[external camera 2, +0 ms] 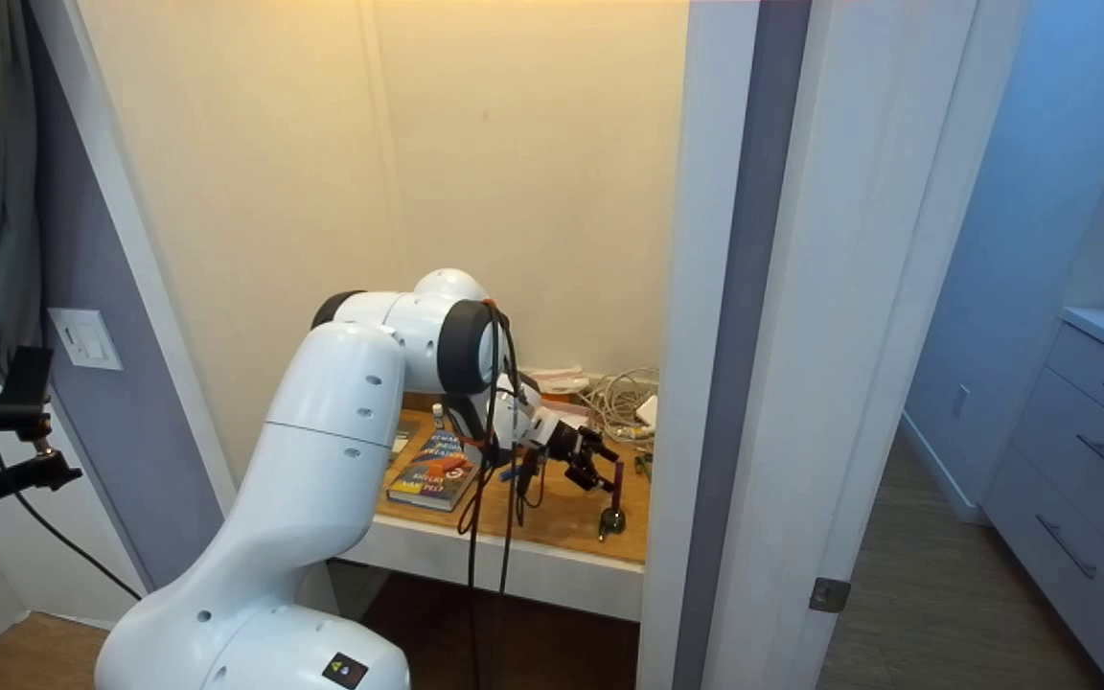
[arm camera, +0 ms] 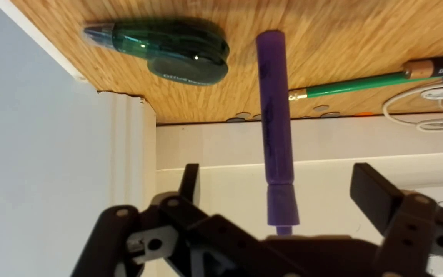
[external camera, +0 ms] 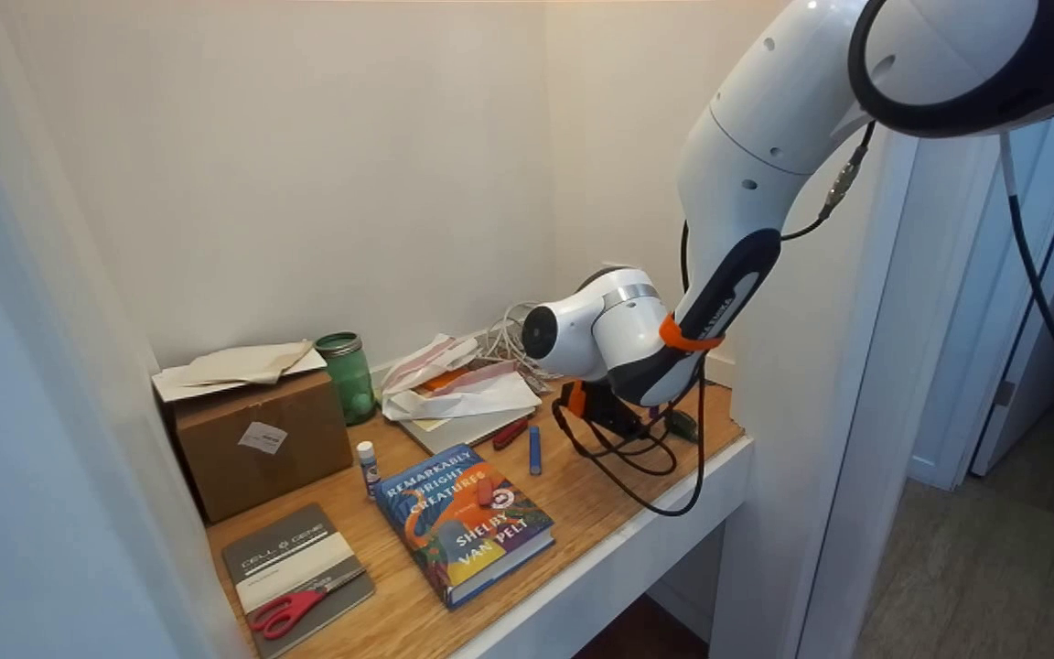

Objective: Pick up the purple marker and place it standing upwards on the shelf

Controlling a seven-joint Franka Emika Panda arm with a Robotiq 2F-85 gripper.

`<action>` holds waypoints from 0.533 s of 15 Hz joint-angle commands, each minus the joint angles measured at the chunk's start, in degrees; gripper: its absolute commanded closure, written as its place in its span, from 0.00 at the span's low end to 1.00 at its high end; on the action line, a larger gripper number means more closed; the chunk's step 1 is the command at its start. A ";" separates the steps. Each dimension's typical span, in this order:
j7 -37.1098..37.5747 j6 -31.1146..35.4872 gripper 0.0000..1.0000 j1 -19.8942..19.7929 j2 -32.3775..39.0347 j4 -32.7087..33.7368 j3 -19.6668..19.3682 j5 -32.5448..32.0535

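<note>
The purple marker (arm camera: pixel 276 107) stands upright on the wooden shelf (arm camera: pixel 344 34) in the wrist view, which is upside down. Its base meets the wood and its narrow end points toward my palm. My gripper (arm camera: pixel 277 177) is open, with one finger on each side of the marker and a gap on both sides. In an exterior view the marker (external camera 2: pixel 618 484) stands upright by the open fingers (external camera 2: pixel 610 469) on the shelf (external camera 2: pixel 552 522). In an exterior view the arm hides most of the gripper and marker above the shelf (external camera: pixel 582 503).
A dark green correction-tape dispenser (arm camera: pixel 183 52) lies close beside the marker's base. A green pencil (arm camera: pixel 356 85) and a battery (arm camera: pixel 437 67) lie on the other side. The alcove wall (arm camera: pixel 214 144) is behind. The colourful book (external camera: pixel 467 522) and a blue stick (external camera: pixel 535 450) lie farther along.
</note>
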 commanded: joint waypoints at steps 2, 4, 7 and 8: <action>1.58 0.95 0.00 -1.60 -1.66 -1.05 1.53 -2.44; 1.44 1.55 0.00 -1.77 -2.73 -1.89 1.64 -2.80; 1.14 3.22 0.00 -2.32 -5.21 -4.03 1.82 -4.42; 0.78 3.31 0.00 -2.48 -5.94 -4.61 1.83 -5.05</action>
